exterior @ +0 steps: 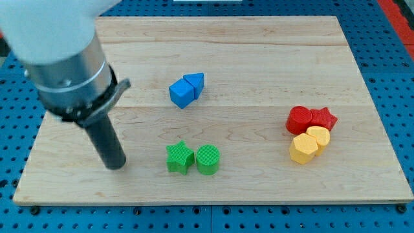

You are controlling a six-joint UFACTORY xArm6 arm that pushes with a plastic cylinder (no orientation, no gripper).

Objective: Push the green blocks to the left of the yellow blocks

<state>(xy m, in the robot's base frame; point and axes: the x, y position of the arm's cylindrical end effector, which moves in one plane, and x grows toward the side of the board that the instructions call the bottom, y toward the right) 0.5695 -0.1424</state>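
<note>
A green star block (179, 157) and a green round block (208, 159) sit side by side, touching, near the view's bottom centre. Two yellow blocks lie at the view's right: a hexagonal one (303, 148) and a rounded one (319, 136), touching each other. My tip (116, 166) rests on the board to the left of the green star, about a hundred pixels away and at nearly the same height in the view. It touches no block.
A red round block (300, 120) and a red star block (323, 118) sit just above the yellow blocks, touching them. A blue cube (182, 93) and a blue triangular block (195, 82) lie above the green pair. The wooden board (259, 58) lies on a blue perforated table.
</note>
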